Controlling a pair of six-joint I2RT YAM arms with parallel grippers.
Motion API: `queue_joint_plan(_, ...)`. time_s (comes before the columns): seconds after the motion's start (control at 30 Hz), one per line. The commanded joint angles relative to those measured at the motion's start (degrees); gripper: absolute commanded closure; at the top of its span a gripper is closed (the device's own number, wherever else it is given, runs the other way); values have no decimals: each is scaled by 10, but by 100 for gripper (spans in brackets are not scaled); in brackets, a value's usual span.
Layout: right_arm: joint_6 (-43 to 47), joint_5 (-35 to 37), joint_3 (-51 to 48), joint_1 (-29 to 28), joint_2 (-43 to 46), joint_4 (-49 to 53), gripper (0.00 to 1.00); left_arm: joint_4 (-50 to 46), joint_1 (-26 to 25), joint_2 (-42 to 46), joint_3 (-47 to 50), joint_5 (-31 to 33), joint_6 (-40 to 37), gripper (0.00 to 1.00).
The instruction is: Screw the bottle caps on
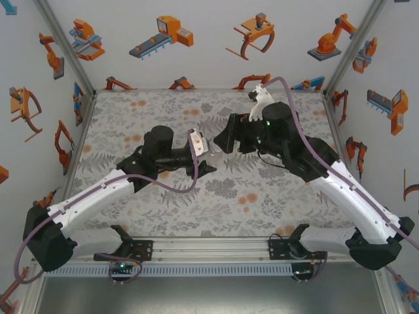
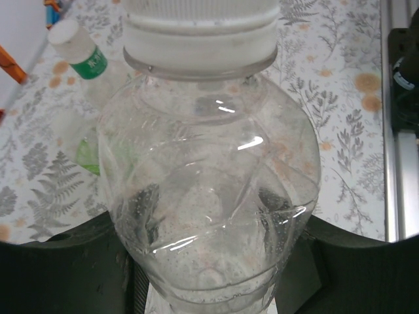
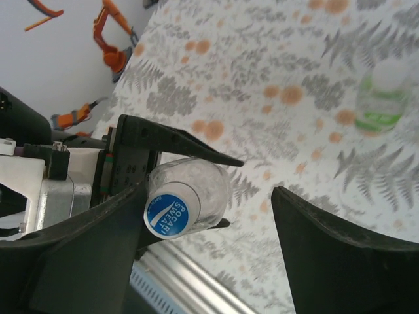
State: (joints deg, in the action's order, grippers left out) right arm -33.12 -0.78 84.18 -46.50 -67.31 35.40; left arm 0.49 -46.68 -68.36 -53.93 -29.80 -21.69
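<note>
Right wrist: right gripper [image 3: 208, 191] jaws wide around blue-topped cap [image 3: 165, 215]. Left wrist: left gripper [image 2: 209, 268] clamps that clear bottle [image 2: 209, 170]; green-labelled bottle [image 2: 88, 65] behind, white cap [image 2: 65, 33] on

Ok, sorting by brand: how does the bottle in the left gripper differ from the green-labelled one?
The held bottle has a blue-topped cap, the green-labelled bottle a whitish cap. The held bottle is clamped in the left gripper; the green-labelled bottle rests free on the table. Both are clear plastic, capped.
</note>
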Motion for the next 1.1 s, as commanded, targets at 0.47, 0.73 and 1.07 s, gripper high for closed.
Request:
queue_joint_plan(0.47,-116,-143,-55,15,-69,-7,29,-25,-2,-3,3,29,1,100)
queue_joint_plan(0.73,-134,-154,-84,15,-93,-69,30,-15,-5,0,3,29,5,96)
queue_joint_plan(1.07,-149,-143,-142,15,-84,-164,38,17,-4,2,6,12,37,89)
